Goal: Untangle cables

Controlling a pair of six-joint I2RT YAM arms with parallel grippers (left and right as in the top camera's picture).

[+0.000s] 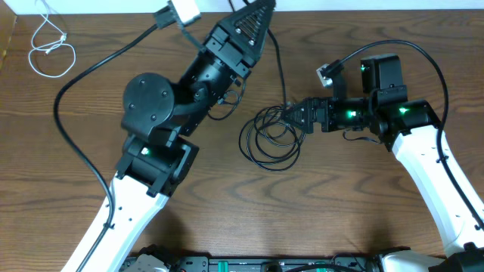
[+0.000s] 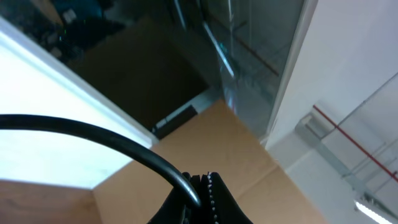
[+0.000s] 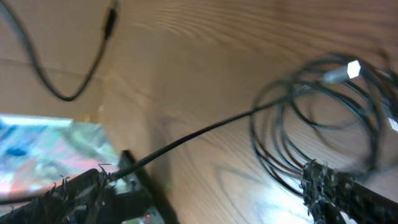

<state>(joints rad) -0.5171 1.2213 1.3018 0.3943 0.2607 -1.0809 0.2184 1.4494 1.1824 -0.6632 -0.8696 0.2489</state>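
Black and spread wide, my right fingers (image 3: 323, 186) hung at the edge of the dark cables (image 1: 268, 140) coiled mid-tabletop (image 1: 227, 227), my left fingers (image 1: 253, 15) closed at the far edge, and I judged that clamping there could catch several loops together, cinching the tangle tighter.

No text, label, brand, number or sign was readable in any view. The thin black coiled cables (image 1: 266, 143) on the brown wood-grain bench (image 1: 355, 219) carried no legible marking. The small white rectangular block (image 1: 184, 10) at the bench's far edge looked blank. The blurred multicoloured patch (image 3: 50, 146) at the lower left of the right wrist view was too smeared to read.
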